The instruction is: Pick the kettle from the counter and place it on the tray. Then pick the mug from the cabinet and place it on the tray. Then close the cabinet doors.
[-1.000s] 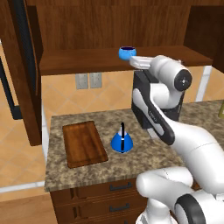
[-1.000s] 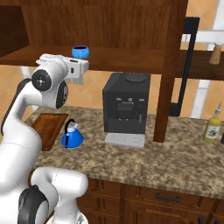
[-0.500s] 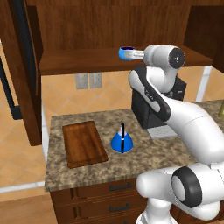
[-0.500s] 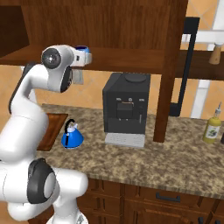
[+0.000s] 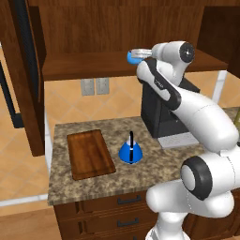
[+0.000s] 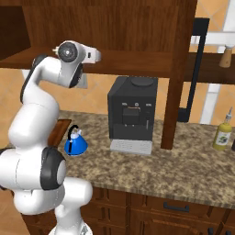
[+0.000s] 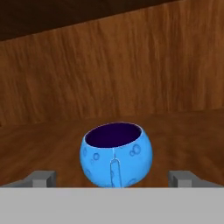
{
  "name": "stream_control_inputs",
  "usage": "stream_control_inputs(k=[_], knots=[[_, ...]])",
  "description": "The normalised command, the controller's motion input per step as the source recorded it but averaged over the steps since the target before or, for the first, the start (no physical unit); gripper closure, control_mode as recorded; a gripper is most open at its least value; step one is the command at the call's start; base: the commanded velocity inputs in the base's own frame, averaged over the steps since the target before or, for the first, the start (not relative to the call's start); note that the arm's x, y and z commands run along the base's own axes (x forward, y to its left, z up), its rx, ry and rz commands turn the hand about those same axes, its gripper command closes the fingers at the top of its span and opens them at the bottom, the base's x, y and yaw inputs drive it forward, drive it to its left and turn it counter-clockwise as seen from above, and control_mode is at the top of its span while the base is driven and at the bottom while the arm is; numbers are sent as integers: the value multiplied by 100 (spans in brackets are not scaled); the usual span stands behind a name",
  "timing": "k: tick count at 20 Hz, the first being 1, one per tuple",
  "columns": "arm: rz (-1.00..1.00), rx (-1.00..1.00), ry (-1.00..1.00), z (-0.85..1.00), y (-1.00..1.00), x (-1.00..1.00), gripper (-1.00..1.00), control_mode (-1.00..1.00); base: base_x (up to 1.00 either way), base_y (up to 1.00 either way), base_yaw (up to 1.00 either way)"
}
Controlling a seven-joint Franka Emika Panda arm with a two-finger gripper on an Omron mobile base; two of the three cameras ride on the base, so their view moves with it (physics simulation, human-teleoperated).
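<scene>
The light-blue mug (image 7: 116,159) with its dark purple inside stands upright on the cabinet shelf (image 5: 89,68), handle toward the hand. My gripper (image 7: 111,178) is open at shelf height, one fingertip (image 7: 41,178) on each side of the mug and neither touching it. In the left base view the gripper (image 5: 139,52) partly covers the mug (image 5: 131,58). The blue cone-shaped kettle (image 5: 130,152) stands on the granite counter (image 5: 93,185), just right of the empty wooden tray (image 5: 89,153). From the right, my arm hides most of the tray (image 6: 57,131).
A black coffee machine (image 5: 159,108) stands on the counter right of the kettle, under the shelf. The cabinet doors are open: one (image 5: 26,70) at the left, one (image 6: 181,69) at the right with its black bar handle (image 6: 195,69). A yellow bottle (image 6: 223,133) stands far right.
The arm has swung up and the hand has moved in along the shelf to the mug, now straddling it. Mug, kettle and tray have not moved.
</scene>
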Motion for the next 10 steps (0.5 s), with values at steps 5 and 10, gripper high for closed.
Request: stream_control_inputs(k=[5,10], knots=[[9,0,0,-30,0,25,-100,-100,0,0,0],[8,0,0,-18,0,20,-100,-100,0,0,0]])
